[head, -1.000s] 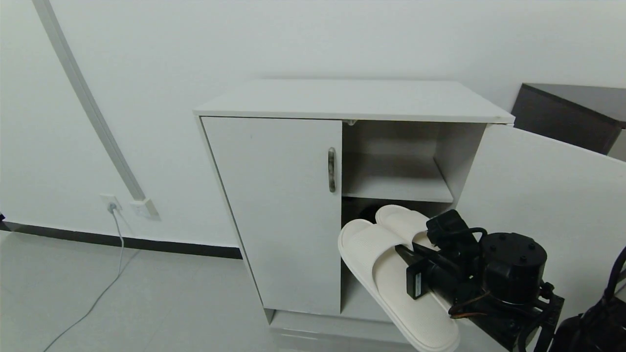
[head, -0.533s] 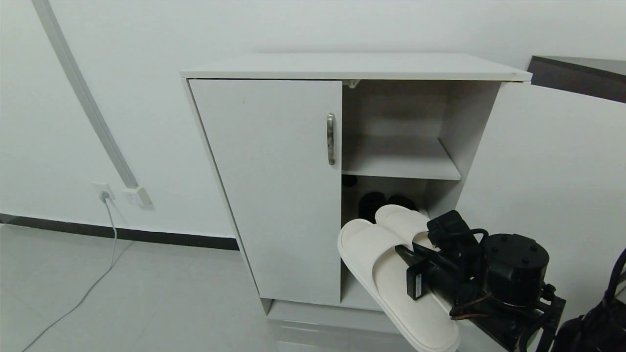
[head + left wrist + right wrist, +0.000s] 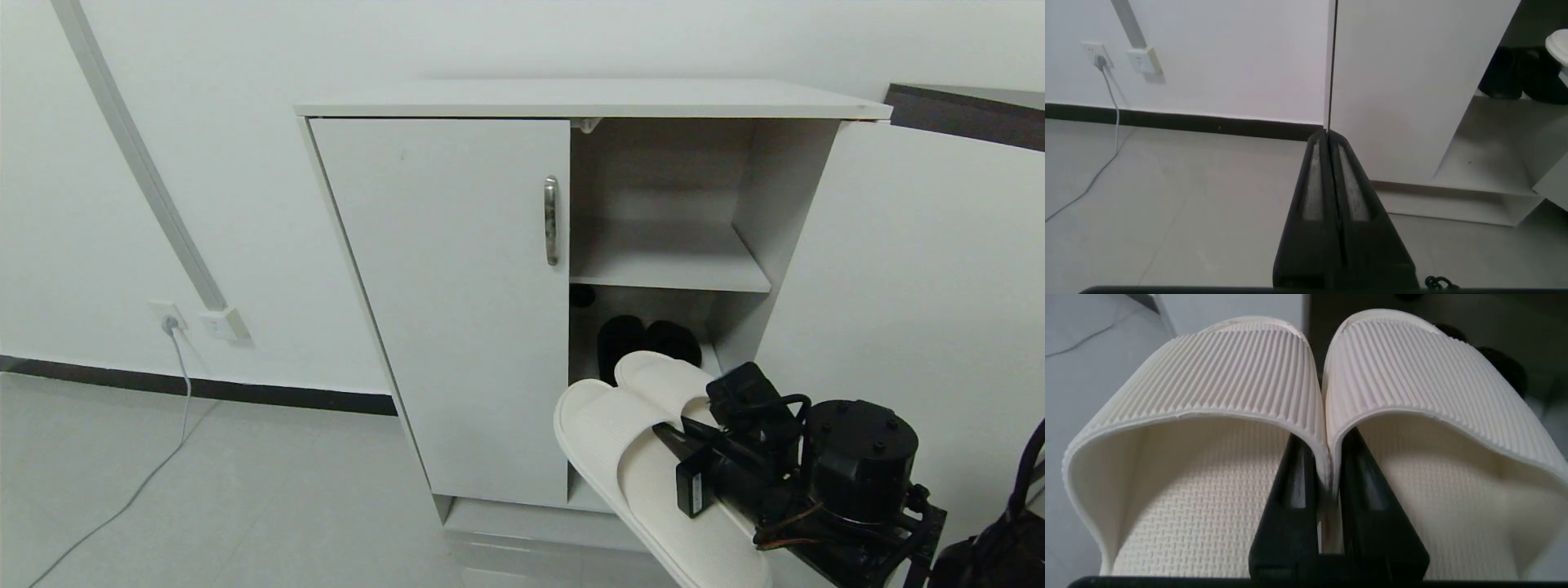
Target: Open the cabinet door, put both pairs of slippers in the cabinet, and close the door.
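A white cabinet [image 3: 588,98] stands against the wall, its right door [image 3: 922,269] swung open and its left door [image 3: 457,310] closed. A pair of black slippers [image 3: 645,343] lies on the middle shelf. My right gripper [image 3: 673,433] is shut on a pair of white slippers [image 3: 645,457], pinching their inner edges together [image 3: 1323,457], just in front of the lower opening. My left gripper [image 3: 1329,147] is shut with nothing in it, low above the floor, pointing at the closed door's edge.
The upper shelf [image 3: 669,265] is bare. A wall socket with a grey cable [image 3: 167,327] sits at the left. A dark piece of furniture [image 3: 971,110] stands behind the open door. Grey floor [image 3: 204,506] lies to the left of the cabinet.
The head view has dropped lower, so the black slippers on the middle shelf now show. The right gripper with the white slippers has moved slightly down and left in the view.
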